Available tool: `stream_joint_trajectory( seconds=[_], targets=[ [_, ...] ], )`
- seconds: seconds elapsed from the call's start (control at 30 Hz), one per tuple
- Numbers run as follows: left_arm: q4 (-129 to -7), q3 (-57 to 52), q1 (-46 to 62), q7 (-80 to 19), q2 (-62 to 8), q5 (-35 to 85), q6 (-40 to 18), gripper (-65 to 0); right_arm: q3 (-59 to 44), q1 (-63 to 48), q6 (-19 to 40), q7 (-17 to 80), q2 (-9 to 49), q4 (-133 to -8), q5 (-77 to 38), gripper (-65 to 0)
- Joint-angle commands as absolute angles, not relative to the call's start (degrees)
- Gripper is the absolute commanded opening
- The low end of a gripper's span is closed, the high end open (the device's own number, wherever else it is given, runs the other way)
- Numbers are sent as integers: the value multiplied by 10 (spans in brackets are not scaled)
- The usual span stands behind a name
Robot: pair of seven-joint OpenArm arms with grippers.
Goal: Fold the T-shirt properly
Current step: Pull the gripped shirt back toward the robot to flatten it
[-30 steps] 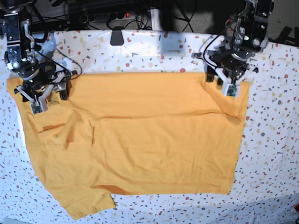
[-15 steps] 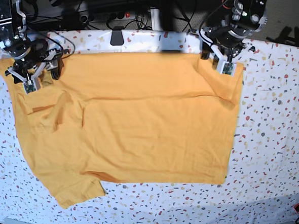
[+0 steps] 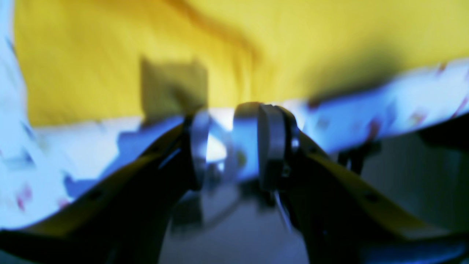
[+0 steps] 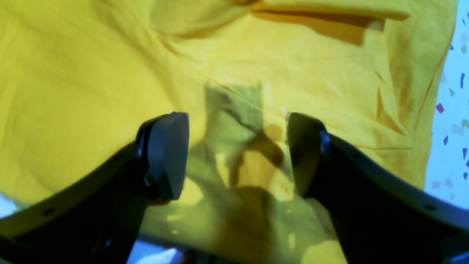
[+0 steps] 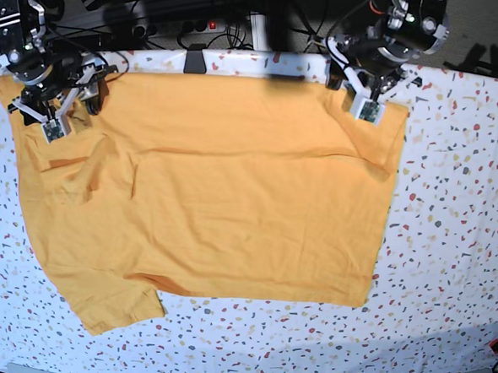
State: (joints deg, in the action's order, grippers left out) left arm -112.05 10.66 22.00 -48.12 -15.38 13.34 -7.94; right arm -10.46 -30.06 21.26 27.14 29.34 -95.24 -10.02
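The mustard T-shirt (image 5: 215, 188) lies spread, plain side up, on the speckled white table (image 5: 463, 224), its far edge near the table's back edge. A sleeve (image 5: 112, 305) sticks out at the front left. My right gripper (image 5: 67, 117) sits over the shirt's far left corner. In the right wrist view the gripper (image 4: 236, 150) is open above the cloth (image 4: 91, 73), with nothing between its fingers. My left gripper (image 5: 353, 94) is at the far right corner. In the blurred left wrist view the gripper (image 3: 231, 146) has its jaws narrowly apart, with the cloth (image 3: 293, 44) just beyond the tips.
A black clamp (image 5: 195, 61) sits at the table's back edge, with cables and a power strip (image 5: 197, 25) behind it. The shirt's right edge (image 5: 386, 220) leaves a wide strip of table to the right. A narrow strip runs along the front.
Both grippers have moved toward the back edge, dragging the shirt's far edge with them. The whole shirt has slid back and stretched out flatter.
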Motion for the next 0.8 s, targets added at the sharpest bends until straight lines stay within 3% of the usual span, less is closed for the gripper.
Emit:
stream_joint_trajectory(
  seconds=[0.0,0.1,0.3,0.47,0.77],
  targets=[
    [-1133,105,216,-451,-156,135,-82,-433,-102,-314,205,326,297,-950,-82,-229],
    [-1132,105,213,-337,-156,108,-82,-433,-102,-314,202,324,297,-950,-81,-229],
    [-1060,105,151,-299,-156,75,-81,-433,-102,-312,201,318,297,-950,-82,-229],
    [-958,105,100,-338,-153,75,-82,-433,-102,-311,201,312,293,-950,-81,-229],
    [-958,105,132,-441,-153,75,-60,-434,-102,-311,202,323,295,-958,-75,-229]
  ],
)
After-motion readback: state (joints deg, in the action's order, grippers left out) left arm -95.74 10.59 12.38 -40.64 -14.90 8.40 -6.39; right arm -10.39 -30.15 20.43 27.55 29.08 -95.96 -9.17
